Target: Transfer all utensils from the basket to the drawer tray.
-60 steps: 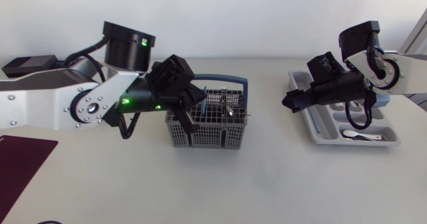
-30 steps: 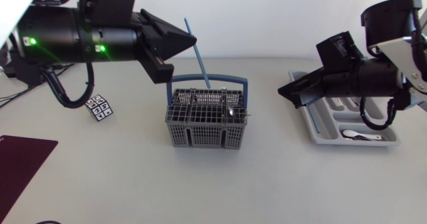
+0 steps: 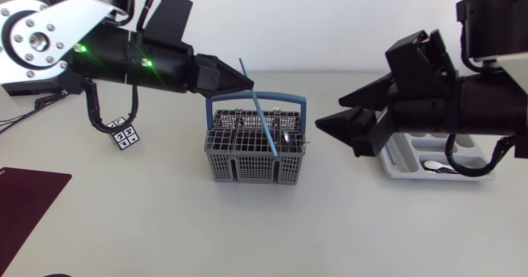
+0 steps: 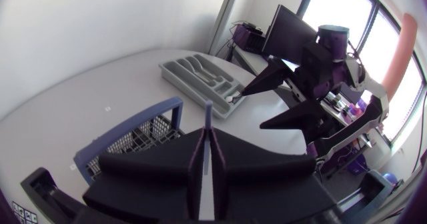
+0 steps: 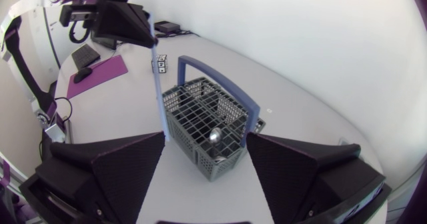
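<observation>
A grey wire basket (image 3: 247,168) with a blue handle stands mid-table, a spoon (image 3: 283,137) inside it. My left gripper (image 3: 246,83) is higher than the basket, shut on a thin light-blue utensil (image 3: 262,120) that slants down over the basket. In the left wrist view the utensil (image 4: 208,114) sticks out between the closed fingers (image 4: 197,164). My right gripper (image 3: 330,114) stands open just right of the basket, nothing in it. Through its wrist view the basket (image 5: 200,111) lies ahead between the spread fingers. The grey drawer tray (image 3: 462,176) lies partly hidden behind my right arm.
A small black-and-white marker cube (image 3: 124,134) sits left of the basket. A dark maroon mat (image 3: 25,203) lies at the table's left edge. A white spoon (image 3: 441,168) rests in the tray's near compartment.
My left gripper rose out of the basket with the blue utensil, which now slants over the basket. My right arm swung left from above the tray toward the basket.
</observation>
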`<action>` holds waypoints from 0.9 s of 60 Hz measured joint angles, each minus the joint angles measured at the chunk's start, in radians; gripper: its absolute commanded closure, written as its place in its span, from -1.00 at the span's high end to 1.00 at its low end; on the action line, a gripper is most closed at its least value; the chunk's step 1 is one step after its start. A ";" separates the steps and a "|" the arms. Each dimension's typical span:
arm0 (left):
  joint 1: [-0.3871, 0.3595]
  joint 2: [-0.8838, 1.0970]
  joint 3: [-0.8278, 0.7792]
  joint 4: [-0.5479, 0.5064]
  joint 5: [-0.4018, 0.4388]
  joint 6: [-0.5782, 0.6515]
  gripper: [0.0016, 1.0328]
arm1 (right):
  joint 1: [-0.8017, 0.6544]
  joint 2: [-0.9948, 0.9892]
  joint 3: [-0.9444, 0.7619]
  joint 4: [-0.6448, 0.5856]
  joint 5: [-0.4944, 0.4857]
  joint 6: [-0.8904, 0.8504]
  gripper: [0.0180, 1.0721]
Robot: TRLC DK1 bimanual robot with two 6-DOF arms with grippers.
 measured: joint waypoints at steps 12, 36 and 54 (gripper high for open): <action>0.000 0.070 0.032 -0.046 0.107 -0.052 -0.93 | 0.087 0.030 -0.011 -0.002 -0.001 0.012 0.68; 0.000 0.108 0.058 -0.060 0.161 -0.067 -0.93 | 0.161 0.198 0.046 0.001 -0.043 0.066 0.38; 0.000 0.110 0.058 -0.059 0.161 -0.067 -0.93 | 0.178 0.231 0.066 0.013 -0.045 0.082 -0.44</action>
